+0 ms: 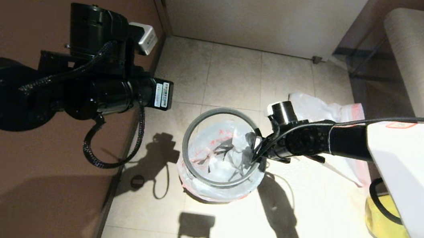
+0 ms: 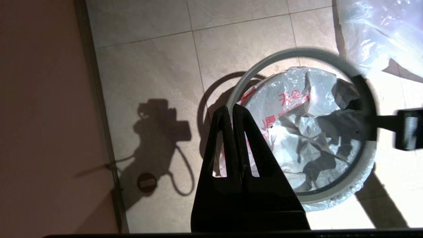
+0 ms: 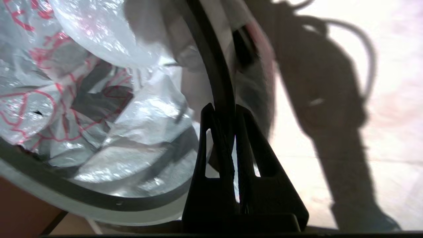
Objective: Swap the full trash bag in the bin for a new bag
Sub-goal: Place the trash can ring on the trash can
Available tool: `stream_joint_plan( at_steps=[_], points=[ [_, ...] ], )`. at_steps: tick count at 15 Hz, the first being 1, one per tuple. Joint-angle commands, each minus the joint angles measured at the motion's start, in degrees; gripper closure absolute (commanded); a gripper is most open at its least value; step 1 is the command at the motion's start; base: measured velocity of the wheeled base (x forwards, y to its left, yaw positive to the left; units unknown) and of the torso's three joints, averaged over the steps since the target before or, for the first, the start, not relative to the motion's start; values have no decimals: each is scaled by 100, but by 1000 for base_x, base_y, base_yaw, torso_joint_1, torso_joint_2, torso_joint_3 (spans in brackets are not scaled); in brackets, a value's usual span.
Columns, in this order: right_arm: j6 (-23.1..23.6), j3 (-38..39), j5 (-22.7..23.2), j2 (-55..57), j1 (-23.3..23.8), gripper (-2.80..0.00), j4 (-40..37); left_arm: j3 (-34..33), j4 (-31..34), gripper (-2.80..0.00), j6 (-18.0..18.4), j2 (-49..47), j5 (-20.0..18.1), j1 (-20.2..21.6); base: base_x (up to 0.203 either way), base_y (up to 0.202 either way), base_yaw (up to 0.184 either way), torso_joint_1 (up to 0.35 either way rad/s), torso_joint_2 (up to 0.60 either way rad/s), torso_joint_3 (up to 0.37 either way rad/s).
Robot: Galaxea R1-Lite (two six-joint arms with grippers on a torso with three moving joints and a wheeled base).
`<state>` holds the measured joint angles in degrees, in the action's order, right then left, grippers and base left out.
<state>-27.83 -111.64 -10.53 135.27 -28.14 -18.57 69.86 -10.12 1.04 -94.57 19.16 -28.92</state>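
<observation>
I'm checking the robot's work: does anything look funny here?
No. The grey hoop sits tilted over the bin's bag, pinched by the right claw. Another white bag lies crumpled on the floor behind.

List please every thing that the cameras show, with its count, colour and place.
bin: one, draped in white film, on the floor tiles in the middle.
grey hoop: one, around the bin's mouth.
trash bag: one, translucent white with red print, crumpled inside the bin.
second white bag: one, pink-edged, on the floor behind the right arm.
yellow bag: one, at the right edge.
left gripper: one, black, shut and empty, raised left of the bin.
right gripper: one, black, shut on the grey hoop.
</observation>
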Motion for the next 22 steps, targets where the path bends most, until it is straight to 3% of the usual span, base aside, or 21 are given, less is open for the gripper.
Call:
stream_joint_plan(
  at_steps=[1, 13, 22],
  points=[
    [-21, 63, -239, -352, -77, 0, -129, 1, 1, 0, 2, 53, 17, 0, 0, 0, 0, 0, 0, 0],
    [153, 327, -678, 157, 46, 0, -78, 62, 10, 0, 11, 18, 8, 62, 0, 0, 0, 0, 0, 0],
    [138, 731, -905, -327, -96, 0, -40, 106, 10, 0, 2, -8, 8, 62, 0, 0, 0, 0, 0, 0]
  ],
)
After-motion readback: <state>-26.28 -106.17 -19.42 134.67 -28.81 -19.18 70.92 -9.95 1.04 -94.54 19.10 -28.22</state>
